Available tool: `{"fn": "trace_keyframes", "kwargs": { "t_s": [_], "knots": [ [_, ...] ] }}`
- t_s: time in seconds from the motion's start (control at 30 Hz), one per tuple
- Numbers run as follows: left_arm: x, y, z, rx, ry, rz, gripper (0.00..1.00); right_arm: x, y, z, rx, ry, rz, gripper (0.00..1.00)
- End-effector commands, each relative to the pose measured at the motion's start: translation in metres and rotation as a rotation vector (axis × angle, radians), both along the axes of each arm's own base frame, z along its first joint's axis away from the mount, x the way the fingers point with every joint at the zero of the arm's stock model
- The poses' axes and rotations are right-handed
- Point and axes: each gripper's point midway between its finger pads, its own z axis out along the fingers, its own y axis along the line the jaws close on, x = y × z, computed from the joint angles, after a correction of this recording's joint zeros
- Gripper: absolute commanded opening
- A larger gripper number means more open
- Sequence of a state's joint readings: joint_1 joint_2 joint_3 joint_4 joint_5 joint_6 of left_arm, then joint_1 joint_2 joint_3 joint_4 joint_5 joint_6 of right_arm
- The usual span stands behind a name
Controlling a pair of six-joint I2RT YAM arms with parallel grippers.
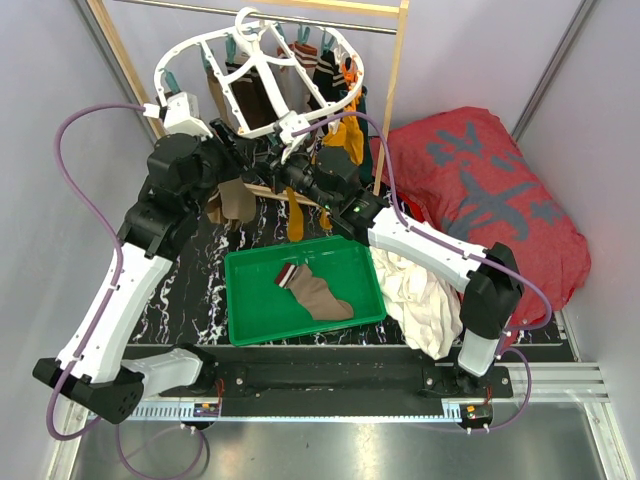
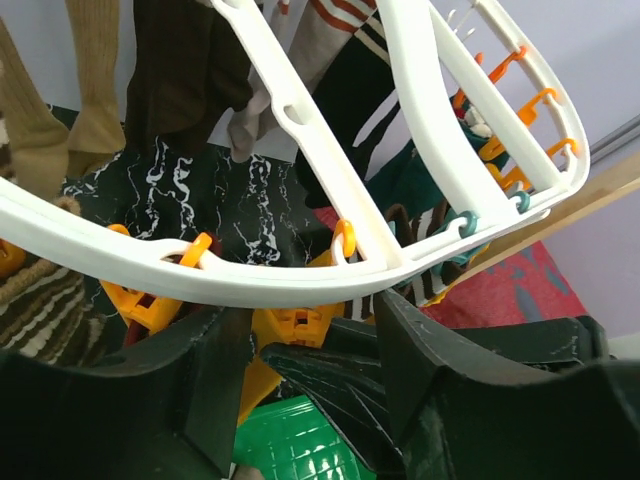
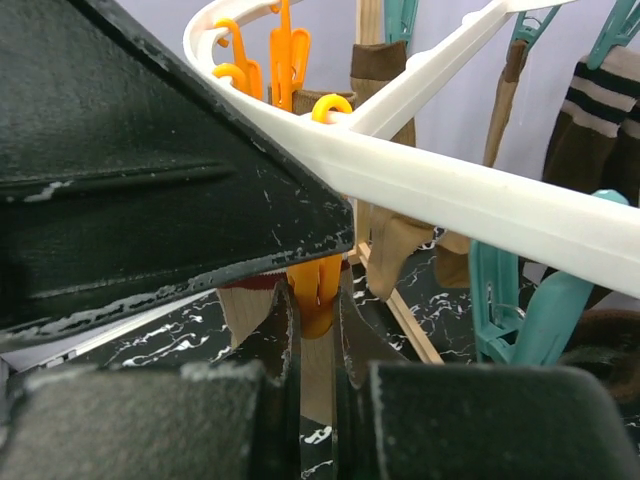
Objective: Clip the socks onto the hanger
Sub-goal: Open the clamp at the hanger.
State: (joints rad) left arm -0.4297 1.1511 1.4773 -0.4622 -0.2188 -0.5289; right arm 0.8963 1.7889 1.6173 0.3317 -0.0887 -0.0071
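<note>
The white hanger [image 1: 297, 125] hangs tilted from the rack, with several brown, tan and striped socks [image 1: 255, 100] clipped to it. One brown sock [image 1: 318, 293] lies in the green tray [image 1: 240, 300]. My left gripper [image 1: 255, 150] is open under the hanger's near rim [image 2: 300, 280], with an orange clip [image 2: 300, 325] between its fingers. My right gripper [image 1: 285, 160] is shut on that orange clip [image 3: 315, 295] below the rim [image 3: 450, 190], with a tan sock [image 3: 390, 245] hanging behind it. Both grippers meet at the same spot.
The wooden rack [image 1: 392, 90] with its metal rod stands at the back. A red cushion [image 1: 480, 190] fills the right side. A white cloth [image 1: 420, 300] lies beside the tray. Teal clips [image 3: 520, 300] hang to the right of the orange one.
</note>
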Motion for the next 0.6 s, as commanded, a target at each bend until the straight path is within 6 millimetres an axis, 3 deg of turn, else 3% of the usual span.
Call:
{"fn": "trace_keyframes", "kwargs": {
  "t_s": [0.0, 0.1, 0.23, 0.33, 0.43, 0.47, 0.5, 0.57],
  "knots": [
    [0.006, 0.005, 0.030, -0.025, -0.090, 0.035, 0.48, -0.013, -0.004, 0.045, 0.050, -0.098, -0.004, 0.00],
    [0.008, 0.003, 0.029, -0.025, -0.086, 0.034, 0.43, -0.013, -0.001, 0.039, 0.038, -0.098, -0.004, 0.00],
    [0.010, 0.003, 0.029, -0.025, -0.090, 0.035, 0.25, -0.013, -0.002, 0.038, 0.029, -0.095, -0.004, 0.00],
    [0.009, 0.005, 0.033, -0.015, -0.105, 0.043, 0.17, -0.012, -0.003, 0.033, 0.017, -0.071, -0.015, 0.02],
    [0.007, 0.006, 0.036, -0.004, -0.131, 0.036, 0.07, -0.012, -0.010, 0.024, 0.009, -0.023, -0.041, 0.24],
    [0.005, 0.007, 0.033, -0.001, -0.132, 0.034, 0.06, -0.014, -0.017, 0.028, 0.015, -0.017, -0.053, 0.36],
    [0.005, 0.007, 0.034, -0.002, -0.139, 0.034, 0.06, -0.016, -0.020, 0.016, -0.010, 0.014, -0.057, 0.40],
    [0.005, 0.008, 0.029, -0.002, -0.135, 0.037, 0.06, -0.020, -0.035, 0.012, -0.009, 0.062, -0.093, 0.51]
  ]
}}
